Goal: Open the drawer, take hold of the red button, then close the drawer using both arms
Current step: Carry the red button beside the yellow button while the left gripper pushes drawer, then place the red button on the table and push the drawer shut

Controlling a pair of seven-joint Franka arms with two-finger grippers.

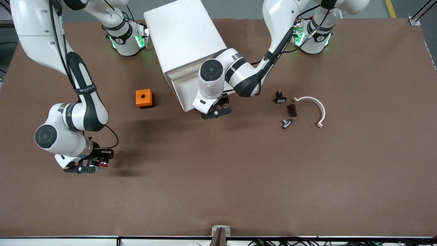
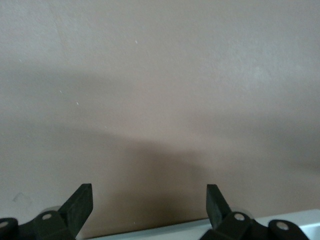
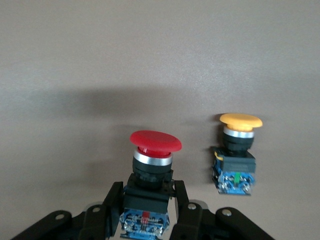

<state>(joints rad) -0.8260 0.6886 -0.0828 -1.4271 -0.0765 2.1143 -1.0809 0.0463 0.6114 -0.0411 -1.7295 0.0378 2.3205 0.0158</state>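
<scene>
I see my right pincer [image 3: 146,210] clamping the red button [image 3: 152,162], my left pincer [image 1: 216,110] gaping wide at the open drawer's [image 1: 186,89] six-o'clock lip and liable to skid off while pushing.

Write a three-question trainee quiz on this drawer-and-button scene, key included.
1. True or false: the right gripper is shut on the red button.
2. The left gripper is: A) open at the drawer front; B) shut on the orange box.
3. Fill in: in the right wrist view, the button standing beside the held one has a ____ cap.

Key: 1 true; 2 A; 3 yellow.
</scene>
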